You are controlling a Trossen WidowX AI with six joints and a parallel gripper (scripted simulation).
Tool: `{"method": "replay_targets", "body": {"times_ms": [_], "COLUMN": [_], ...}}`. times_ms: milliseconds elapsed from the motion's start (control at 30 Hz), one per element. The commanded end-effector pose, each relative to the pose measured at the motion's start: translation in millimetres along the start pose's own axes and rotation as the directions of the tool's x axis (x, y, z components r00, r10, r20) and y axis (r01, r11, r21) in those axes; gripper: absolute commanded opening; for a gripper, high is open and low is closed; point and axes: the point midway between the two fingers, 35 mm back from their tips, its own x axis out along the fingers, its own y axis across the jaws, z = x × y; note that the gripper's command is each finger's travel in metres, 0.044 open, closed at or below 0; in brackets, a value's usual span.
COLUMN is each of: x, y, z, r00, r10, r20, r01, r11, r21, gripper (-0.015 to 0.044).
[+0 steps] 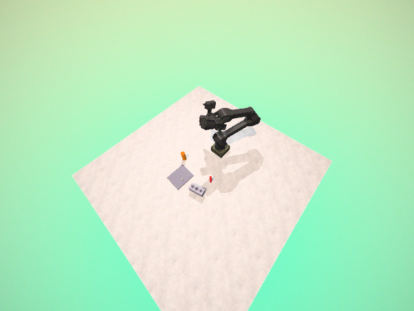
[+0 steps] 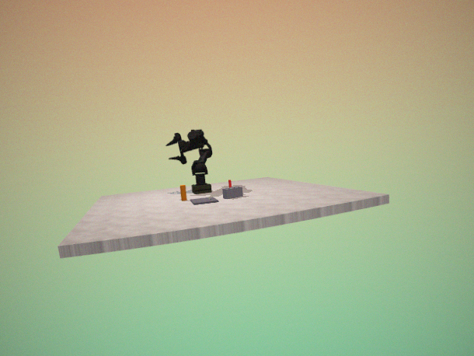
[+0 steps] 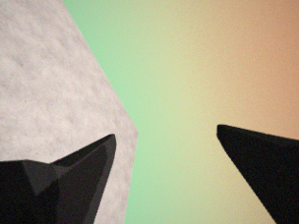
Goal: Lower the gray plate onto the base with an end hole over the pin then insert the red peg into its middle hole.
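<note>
1. Status. The jaws (image 1: 210,116) (image 2: 168,151) are spread wide, hold nothing and stand raised well above the base (image 1: 176,176) (image 2: 204,200). The gray plate (image 1: 196,191) (image 2: 232,193), its three holes facing up, sits just beside the base and off the pin (image 1: 182,179). Whether it rests on a separate support cannot be told. The red peg (image 1: 210,179) (image 2: 230,183) stands near the base, past the plate.

2. Step in hand, as judged: fetch the plate. Turn the jaws downward, align them across its narrow width, and grip clear of the holes. Lift level above the pin's height, center an end hole over the pin, and lower straight. If the plate tilts or binds, raise and realign; do not press. Release only when it lies flat.

3. Clearances. The base lies well inside the edges of the tabletop (image 1: 203,244) (image 2: 155,229) (image 3: 49,74). Near one corner of the base, the orange cylinder (image 1: 183,156) (image 2: 183,193) stands upright; the peg is the opposite hazard. Open the jaws modestly between them. The base's side away from the arm offers more room.
</note>
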Motion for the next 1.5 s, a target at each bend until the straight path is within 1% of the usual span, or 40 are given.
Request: {"method": "replay_targets", "body": {"times_ms": [0, 33, 100, 200, 300, 467, 633, 733, 867, 967, 1100, 1167, 1400, 1467], "x": [0.0, -0.2, -2.8, -12.4, -27.4, -67.4, -123.4, -161.9, -217.3, -261.2, -314.6, -323.1, -322.1, -321.1], "y": [0.0, 0.2, 2.0, 8.9, 19.9, 44.5, 78.1, 100.8, 133.6, 160.0, 193.8, 199.3, 199.4, 207.8], "z": [0.0, 1.9, 16.9, 51.7, 86.3, 142.0, 188.0, 207.9, 224.7, 229.6, 223.1, 220.9, 222.4, 221.3], "r00": [1.0, 1.0, 0.997, 0.97, 0.92, 0.79, 0.623, 0.52, 0.385, 0.29, 0.182, 0.166, 0.166, 0.166], "r10": [0.0, 0.008, 0.072, 0.217, 0.36, 0.581, 0.764, 0.846, 0.922, 0.955, 0.966, 0.965, 0.965, 0.965], "r20": [0.0, 0.005, 0.04, 0.108, 0.154, 0.193, 0.165, 0.119, 0.029, -0.057, -0.182, -0.204, -0.204, -0.204], "r01": [0.0, -0.008, -0.074, -0.231, -0.387, -0.61, -0.735, -0.754, -0.722, -0.663, -0.555, -0.535, -0.535, -0.535], "r11": [1.0, 1.0, 0.996, 0.963, 0.897, 0.717, 0.501, 0.388, 0.281, 0.243, 0.254, 0.262, 0.262, 0.262], "r21": [0.0, 0.006, 0.051, 0.14, 0.215, 0.338, 0.457, 0.531, 0.632, 0.708, 0.792, 0.803, 0.803, 0.803], "gripper": [0.0426, 0.044, 0.044, 0.044, 0.044, 0.044, 0.044, 0.044, 0.044, 0.044, 0.044, 0.044, 0.044, 0.044]}}
